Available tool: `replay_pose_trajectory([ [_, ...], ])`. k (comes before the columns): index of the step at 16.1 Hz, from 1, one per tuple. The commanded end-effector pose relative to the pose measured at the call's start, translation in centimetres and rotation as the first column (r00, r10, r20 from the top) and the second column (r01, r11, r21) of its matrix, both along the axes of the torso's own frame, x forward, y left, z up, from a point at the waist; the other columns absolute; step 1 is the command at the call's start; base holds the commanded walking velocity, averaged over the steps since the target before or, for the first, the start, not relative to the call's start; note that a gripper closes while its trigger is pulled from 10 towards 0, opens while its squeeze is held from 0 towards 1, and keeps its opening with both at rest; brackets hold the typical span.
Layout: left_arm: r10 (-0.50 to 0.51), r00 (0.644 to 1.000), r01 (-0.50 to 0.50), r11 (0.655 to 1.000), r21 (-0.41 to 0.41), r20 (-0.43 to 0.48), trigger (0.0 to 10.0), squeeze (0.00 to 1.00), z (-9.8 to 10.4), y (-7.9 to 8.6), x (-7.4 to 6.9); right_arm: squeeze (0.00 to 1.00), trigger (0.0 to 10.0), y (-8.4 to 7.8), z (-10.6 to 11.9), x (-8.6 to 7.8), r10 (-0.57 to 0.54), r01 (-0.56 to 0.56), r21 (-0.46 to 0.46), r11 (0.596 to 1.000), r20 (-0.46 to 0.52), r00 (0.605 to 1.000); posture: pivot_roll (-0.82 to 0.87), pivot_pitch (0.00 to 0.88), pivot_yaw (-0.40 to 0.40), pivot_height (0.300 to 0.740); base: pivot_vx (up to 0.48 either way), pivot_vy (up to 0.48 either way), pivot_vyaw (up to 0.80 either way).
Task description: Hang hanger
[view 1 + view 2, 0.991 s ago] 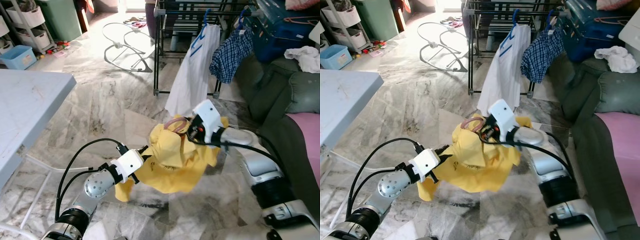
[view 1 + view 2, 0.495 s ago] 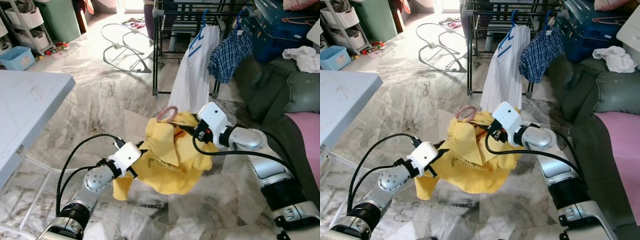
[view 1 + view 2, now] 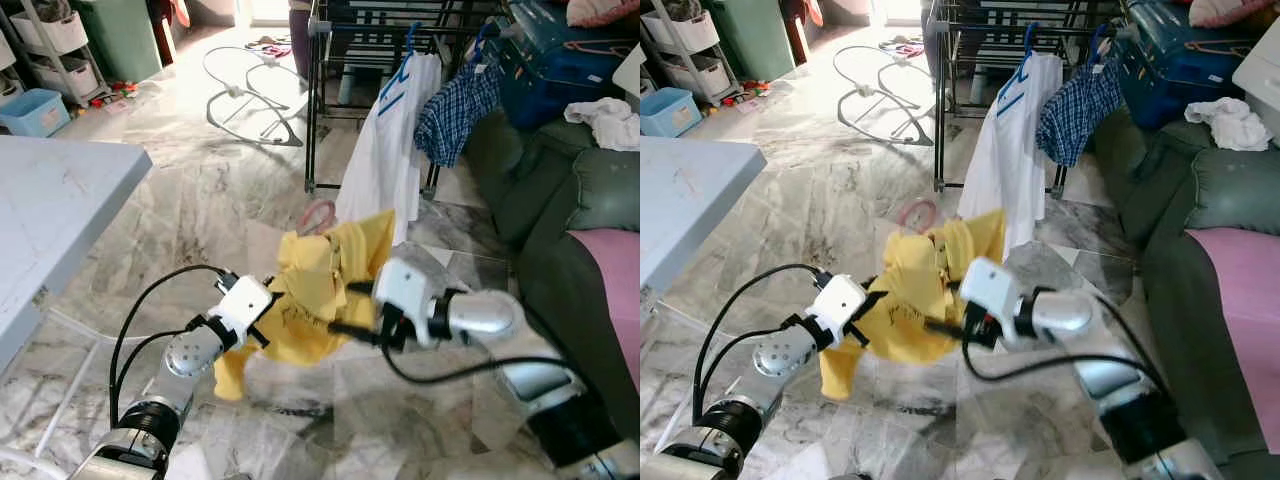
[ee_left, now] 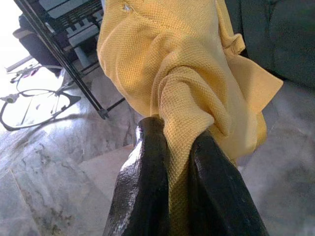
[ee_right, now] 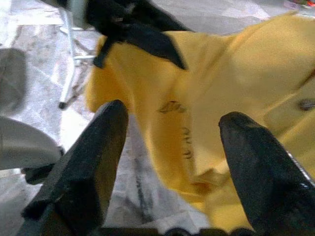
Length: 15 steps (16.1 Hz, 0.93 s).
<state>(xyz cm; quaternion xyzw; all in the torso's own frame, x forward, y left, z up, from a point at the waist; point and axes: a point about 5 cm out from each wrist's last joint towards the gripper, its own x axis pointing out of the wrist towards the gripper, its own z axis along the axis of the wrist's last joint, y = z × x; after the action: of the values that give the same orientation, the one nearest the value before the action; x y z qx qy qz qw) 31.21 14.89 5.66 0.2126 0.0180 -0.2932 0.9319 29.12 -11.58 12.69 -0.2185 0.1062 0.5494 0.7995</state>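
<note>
A yellow shirt on a pink hanger, whose hook sticks up above the collar, hangs in the air over the marble floor. My left gripper is shut on a bunched fold of the shirt's lower left side. My right gripper is open just right of the shirt, fingers pointing at the cloth with nothing between them; the right wrist view has its two fingers spread wide in front of the yellow fabric. The black drying rack stands beyond.
On the rack hang a white garment and a plaid shirt on blue hangers. A dark sofa runs along the right. A pale table is at the left. A wire frame lies on the floor.
My right gripper has let go of the shirt's top, opened and dropped lower to the shirt's right. The shirt now hangs from my left gripper, which has moved slightly.
</note>
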Motion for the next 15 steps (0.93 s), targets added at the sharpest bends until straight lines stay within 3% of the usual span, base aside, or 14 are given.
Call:
replay_pose_trajectory([
  [1,0.0,0.998,0.002,1.0,-0.024,0.055,0.0,0.0,1.3,0.0,0.8,1.0,10.0,-0.3,0.6,-0.1,0.018,-0.018,-0.002,1.0,0.02,1.0,-0.13,0.047,-0.022,0.74,0.0,0.0,0.0],
  [5,-0.114,0.992,0.112,0.993,0.047,0.054,0.0,0.0,1.9,1.2,0.4,1.0,10.0,-3.4,1.7,1.3,-0.085,0.089,-0.027,0.996,0.113,0.99,-0.14,0.054,-0.021,0.74,0.0,0.0,0.0],
  [7,-0.2,0.979,0.194,0.974,0.121,0.042,0.0,0.0,1.9,2.4,-0.2,1.0,10.0,-5.9,1.7,1.7,-0.111,0.125,-0.101,0.987,0.134,0.985,-0.14,0.056,-0.018,0.74,0.0,0.0,0.0],
  [10,-0.274,0.96,0.264,0.954,0.143,0.055,0.0,0.0,3.1,3.7,-0.3,1.0,10.0,-8.9,1.7,2.1,-0.127,0.155,-0.198,0.968,0.15,0.981,-0.15,0.059,-0.015,0.74,0.0,0.0,0.0],
  [11,-0.327,0.943,0.314,0.937,0.155,0.067,0.0,0.0,3.6,3.5,-0.5,1.0,10.0,-9.4,1.9,2.3,-0.123,0.153,-0.211,0.965,0.149,0.981,-0.14,0.06,-0.015,0.74,0.0,0.0,0.0],
  [13,-0.469,0.88,0.449,0.872,0.196,0.069,0.0,0.0,4.1,2.7,-1.4,1.0,10.0,-9.9,2.4,2.7,-0.091,0.121,-0.228,0.966,0.138,0.986,-0.14,0.061,-0.014,0.74,0.0,0.0,0.0],
  [15,-0.531,0.845,0.51,0.834,0.208,0.058,0.0,0.0,4.1,2.2,-2.0,1.0,10.0,-9.8,2.6,3.0,-0.062,0.092,-0.237,0.967,0.131,0.989,-0.13,0.062,-0.012,0.74,0.0,0.0,0.0],
])
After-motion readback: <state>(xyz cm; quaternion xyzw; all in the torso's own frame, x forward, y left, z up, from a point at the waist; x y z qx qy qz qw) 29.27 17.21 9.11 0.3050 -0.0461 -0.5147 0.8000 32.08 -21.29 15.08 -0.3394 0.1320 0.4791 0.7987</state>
